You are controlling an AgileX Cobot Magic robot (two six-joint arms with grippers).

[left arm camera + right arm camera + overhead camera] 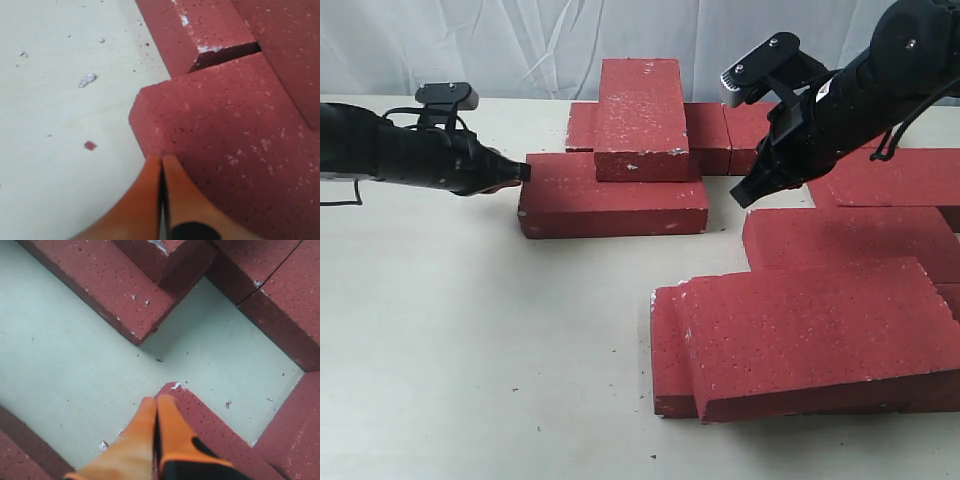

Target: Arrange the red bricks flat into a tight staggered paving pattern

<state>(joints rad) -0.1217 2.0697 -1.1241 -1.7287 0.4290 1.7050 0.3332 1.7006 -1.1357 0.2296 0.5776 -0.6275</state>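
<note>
Several red bricks lie on the pale table. One flat brick (613, 197) lies left of centre, with another brick (640, 118) stacked across its back. My left gripper (523, 171) is shut, its orange tips touching that flat brick's left end (210, 145). My right gripper (743, 195) is shut and hovers above the gap between this group and the right-hand bricks (850, 238). In the right wrist view its tips (156, 401) sit over a brick's corner (200, 420). A large brick (820, 335) lies tilted on others at the front right.
More bricks (720, 135) line the back, in front of a white curtain (520, 45). Small chips and crumbs (88, 79) dot the table. Bare table (470, 350) spreads across the front left.
</note>
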